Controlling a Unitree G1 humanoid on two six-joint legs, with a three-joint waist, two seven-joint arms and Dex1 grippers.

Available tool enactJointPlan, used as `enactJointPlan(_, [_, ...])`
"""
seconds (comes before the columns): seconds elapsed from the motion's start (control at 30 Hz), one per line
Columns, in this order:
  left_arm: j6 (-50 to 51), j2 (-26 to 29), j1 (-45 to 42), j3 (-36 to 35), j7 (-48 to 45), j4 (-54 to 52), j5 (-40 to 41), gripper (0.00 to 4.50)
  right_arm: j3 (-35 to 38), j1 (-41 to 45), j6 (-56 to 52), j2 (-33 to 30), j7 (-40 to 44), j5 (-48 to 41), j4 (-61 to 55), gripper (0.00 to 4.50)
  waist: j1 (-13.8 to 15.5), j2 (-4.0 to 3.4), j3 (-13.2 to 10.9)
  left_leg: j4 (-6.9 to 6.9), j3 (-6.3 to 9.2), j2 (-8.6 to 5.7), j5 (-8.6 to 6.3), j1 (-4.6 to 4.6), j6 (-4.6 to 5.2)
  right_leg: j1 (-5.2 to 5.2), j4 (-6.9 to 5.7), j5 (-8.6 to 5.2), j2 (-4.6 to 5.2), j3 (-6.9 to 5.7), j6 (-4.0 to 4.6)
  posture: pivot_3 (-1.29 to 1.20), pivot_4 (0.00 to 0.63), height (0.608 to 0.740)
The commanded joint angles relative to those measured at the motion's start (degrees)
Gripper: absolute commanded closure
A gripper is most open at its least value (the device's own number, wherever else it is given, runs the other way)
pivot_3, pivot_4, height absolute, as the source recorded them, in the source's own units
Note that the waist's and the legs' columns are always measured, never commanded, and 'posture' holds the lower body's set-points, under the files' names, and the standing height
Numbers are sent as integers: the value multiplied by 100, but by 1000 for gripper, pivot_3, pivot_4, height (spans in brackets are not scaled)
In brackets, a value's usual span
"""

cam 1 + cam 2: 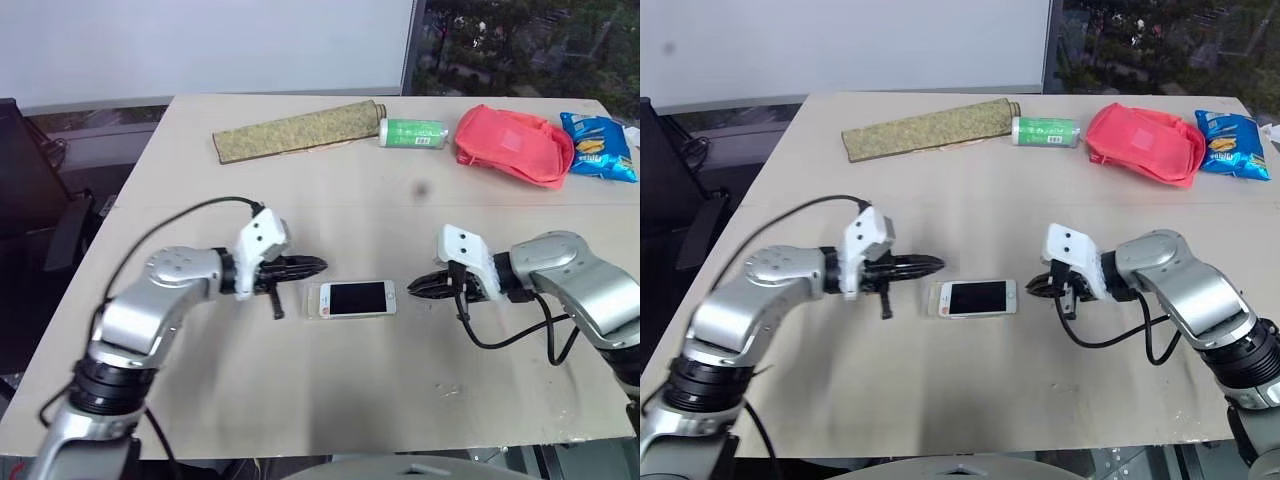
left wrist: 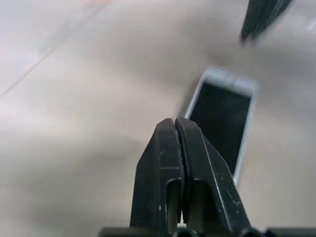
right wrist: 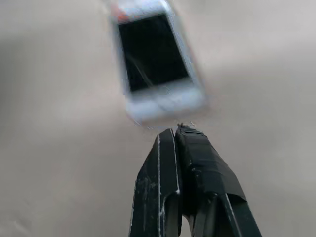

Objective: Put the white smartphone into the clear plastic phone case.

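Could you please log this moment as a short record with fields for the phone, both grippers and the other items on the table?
phone: white smartphone lies flat, screen up, between the grippers
case: clear, sticks out past the phone's left end
left gripper: shut, empty, beside the phone's left end
right gripper: shut, empty, beside the phone's right end
far edge of table: rolled mat, green-and-white can, red pouch, blue snack bag

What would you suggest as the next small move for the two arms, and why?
Probably lift both arms clear and check the fit. The white smartphone lies flat, screen up, between the left tool and right tool, both shut and empty. A faint clear rim past the phone's left end suggests the phone is not yet fully seated in the case.
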State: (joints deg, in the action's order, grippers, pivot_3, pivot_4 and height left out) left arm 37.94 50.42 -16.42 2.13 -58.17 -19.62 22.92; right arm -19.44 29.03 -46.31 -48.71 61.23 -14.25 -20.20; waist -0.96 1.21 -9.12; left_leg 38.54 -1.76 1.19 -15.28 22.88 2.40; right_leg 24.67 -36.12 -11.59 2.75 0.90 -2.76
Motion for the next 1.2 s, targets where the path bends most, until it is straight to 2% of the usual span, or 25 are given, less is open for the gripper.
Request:
enactJointPlan(0.03, [-252,403,312,110,-205,150,-352,4500,-192,94,175,61,-104,268,40,4453,8,-3,-3,-9,-7,-1,0,-2,0,4,5,0,0,4,0,0,150,740])
enactJointPlan(0.23, [-419,237,496,424,-167,307,-518,4500,-359,59,43,208,-164,352,-98,4453,64,0,-7,-17,-4,0,0,18,0,11,24,0,2,1,0,0,150,740])
enactJointPlan(0.47, [-522,-642,96,1138,-155,740,-678,4500,-711,263,-151,516,-200,429,-243,4453,133,0,-7,-9,-5,-10,0,12,1,4,20,1,7,1,-1,0,150,740])
enactJointPlan(0.67, [-407,-959,131,1346,-104,616,-703,4500,-1042,496,-465,953,-395,543,-314,4453,188,-1,-4,-5,-1,-13,0,6,1,-7,19,2,8,1,-1,0,150,740])
enactJointPlan(0.8, [-336,-977,227,1373,-85,503,-771,4500,-1103,502,-622,1152,-514,579,-371,4453,181,-4,4,-4,-1,-13,0,-2,1,-12,17,2,8,2,-1,0,150,740])
enactJointPlan(0.97, [-324,-795,312,1111,-72,462,-793,4500,-821,294,-619,877,-456,517,-430,4453,173,-6,6,-3,-2,-8,1,-15,1,-20,13,2,6,1,-1,0,150,740])
enactJointPlan(1.13, [-206,-366,147,576,-161,167,-652,4500,187,-242,-520,579,-412,30,-452,4453,170,2,0,-4,2,-10,-1,3,2,-11,19,2,6,-1,0,0,150,740])
enactJointPlan(1.2, [51,-370,-75,433,-180,-122,-342,4500,540,-537,42,556,-375,-76,-304,4453,166,3,-3,-6,2,-9,-1,8,2,-7,20,2,6,-1,-1,0,150,740])
